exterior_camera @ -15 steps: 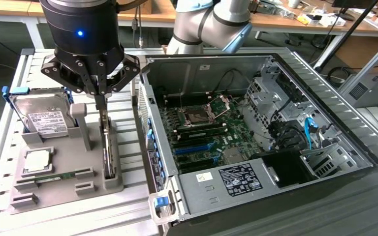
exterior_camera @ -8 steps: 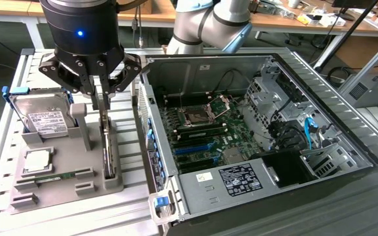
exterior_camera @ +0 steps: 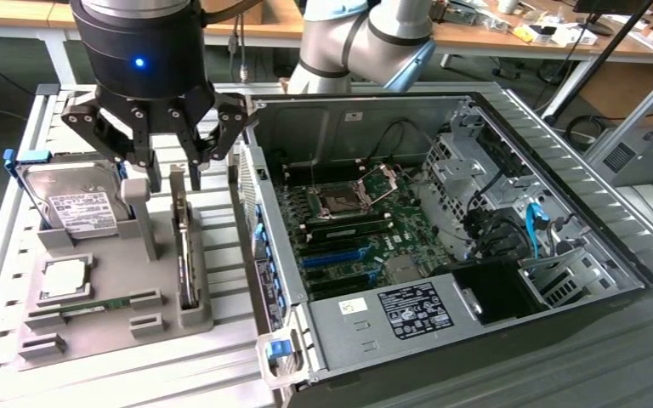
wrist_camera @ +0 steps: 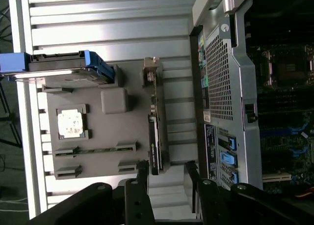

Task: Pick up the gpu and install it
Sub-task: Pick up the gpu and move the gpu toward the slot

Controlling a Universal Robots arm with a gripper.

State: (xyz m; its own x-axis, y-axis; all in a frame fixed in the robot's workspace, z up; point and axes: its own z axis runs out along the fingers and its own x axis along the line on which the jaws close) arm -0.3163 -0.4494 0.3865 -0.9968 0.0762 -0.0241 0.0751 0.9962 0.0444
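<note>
Fingers stand spread on the gripper [exterior_camera: 177,166], which grasps nothing and hangs just above the gpu [exterior_camera: 180,234]. That card stands on its thin edge in a slot of the grey holder [exterior_camera: 111,327], along the holder's edge nearest the computer case [exterior_camera: 338,127], not yet lifted. Trouble I would expect: the card is narrow and upright, so closing on it off centre could tip or jam it in the slot, and the outer finger runs close to the case wall and could knock it
</note>
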